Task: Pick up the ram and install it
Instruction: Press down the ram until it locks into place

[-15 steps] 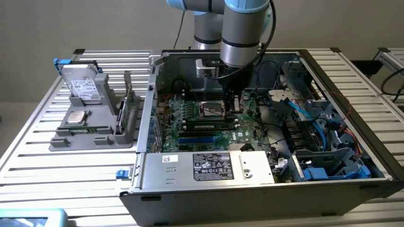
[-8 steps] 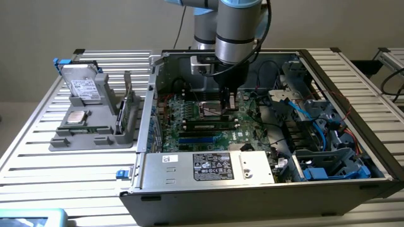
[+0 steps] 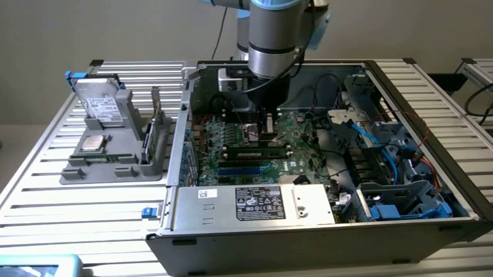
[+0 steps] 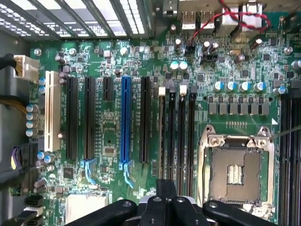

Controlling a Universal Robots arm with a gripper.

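The ram (image 3: 154, 141), a slim green stick, stands on edge in a grey fixture (image 3: 115, 167) on the slatted table, at the exterior view's left of the open computer case (image 3: 308, 231). My gripper (image 3: 269, 131) hangs well away from it, inside the case and low over the green motherboard (image 4: 108, 141). In the wrist view the black fingertips (image 4: 165, 188) are drawn together, with nothing visible between them, just above a row of long black slots (image 4: 181, 132). Beside those slots lies an empty silver processor socket (image 4: 235, 169).
The fixture also carries a hard drive (image 3: 104, 107) and a square silver chip (image 3: 94, 143). A blue slot (image 4: 125, 122) and more black slots cross the board. Cables, blue drive cages (image 3: 400, 205) and a labelled power supply (image 3: 258, 203) crowd the case.
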